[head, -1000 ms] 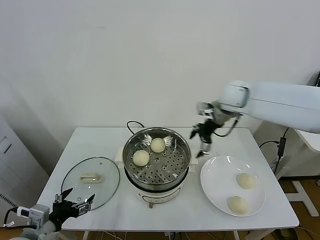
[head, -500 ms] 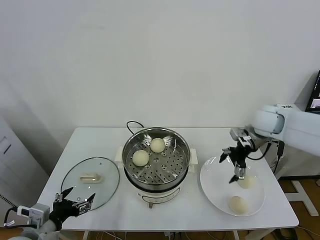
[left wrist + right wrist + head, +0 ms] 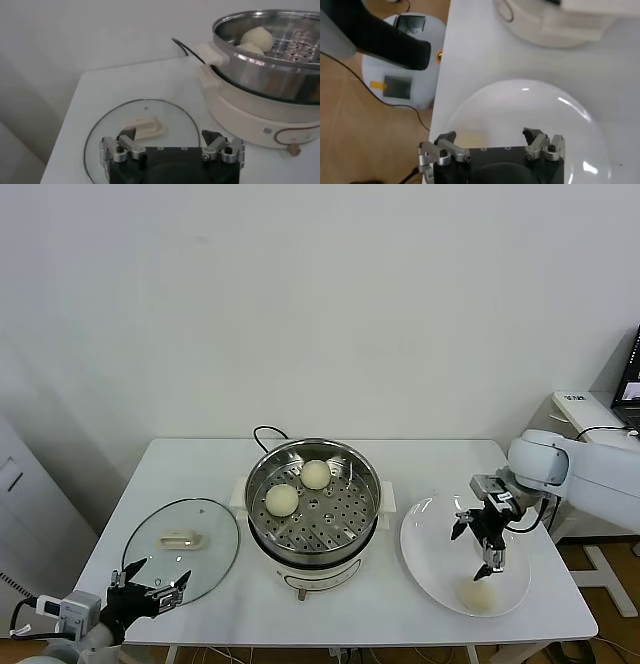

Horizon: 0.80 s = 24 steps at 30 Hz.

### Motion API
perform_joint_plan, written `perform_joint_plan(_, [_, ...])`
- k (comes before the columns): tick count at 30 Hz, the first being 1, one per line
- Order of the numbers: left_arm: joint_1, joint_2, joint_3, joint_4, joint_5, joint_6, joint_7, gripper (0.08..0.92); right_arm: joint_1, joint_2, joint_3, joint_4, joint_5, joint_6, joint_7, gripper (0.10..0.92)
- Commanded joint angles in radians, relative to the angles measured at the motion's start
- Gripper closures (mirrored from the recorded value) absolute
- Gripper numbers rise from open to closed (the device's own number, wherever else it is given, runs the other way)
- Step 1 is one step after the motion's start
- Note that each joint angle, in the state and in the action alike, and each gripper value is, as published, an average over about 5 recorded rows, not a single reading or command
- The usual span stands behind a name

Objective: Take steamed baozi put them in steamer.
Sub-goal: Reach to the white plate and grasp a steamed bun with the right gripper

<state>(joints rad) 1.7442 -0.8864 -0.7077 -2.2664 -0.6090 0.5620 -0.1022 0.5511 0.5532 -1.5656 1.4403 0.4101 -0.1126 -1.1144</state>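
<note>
The steamer (image 3: 313, 506) stands mid-table with two baozi (image 3: 282, 499) (image 3: 316, 474) on its perforated tray. A white plate (image 3: 430, 536) to its right holds one baozi (image 3: 478, 594) in plain sight; my right gripper (image 3: 477, 550) hangs open over the plate's far part and covers the spot where the other lay. In the right wrist view a cream bun (image 3: 472, 136) shows on the plate (image 3: 530, 110) between the open fingers of the right gripper (image 3: 492, 136). My left gripper (image 3: 150, 592) is open and parked at the table's front left corner.
The glass lid (image 3: 182, 546) with a cream handle lies flat left of the steamer, just ahead of the left gripper (image 3: 171, 137) in the left wrist view (image 3: 145, 125). A black cord (image 3: 265, 434) runs behind the pot. The table edge is close beyond the plate.
My right gripper moved from beside the steamer's right rim out over the plate and came down over the farther bun. The left arm has not moved.
</note>
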Motion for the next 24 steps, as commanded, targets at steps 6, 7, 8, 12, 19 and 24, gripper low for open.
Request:
perform_joint_plan(6, [0.000,0.002,0.002,0.002,0.008,0.000,0.000,0.177,-0.216,-0.019,0.138,-0.063,-0.108,0.026,-0.021,0.203])
perform_joint_plan(7, [0.000,0.002,0.002,0.002,0.009,0.000,0.000,0.177,-0.228,-0.019,0.146,-0.066,-0.111,0.026,-0.023,0.203])
perform_joint_plan(8, [0.000,0.002,0.002,0.002,0.010,0.001,0.000,0.177,-0.239,-0.019,0.152,-0.069,-0.114,0.026,-0.025,0.203])
perform_joint_plan(12, [0.001,0.002,0.003,0.002,0.012,0.002,0.000,0.177,-0.284,-0.017,0.180,-0.078,-0.127,0.027,-0.036,0.203])
perform_joint_plan(19, [-0.001,-0.001,0.009,0.014,0.027,0.001,0.001,0.177,-0.334,-0.011,0.219,-0.099,-0.157,0.033,-0.044,0.203])
perform_joint_plan(24, [-0.002,-0.002,0.012,0.007,0.027,0.003,0.001,0.177,-0.341,-0.006,0.231,-0.117,-0.154,0.027,-0.032,0.233])
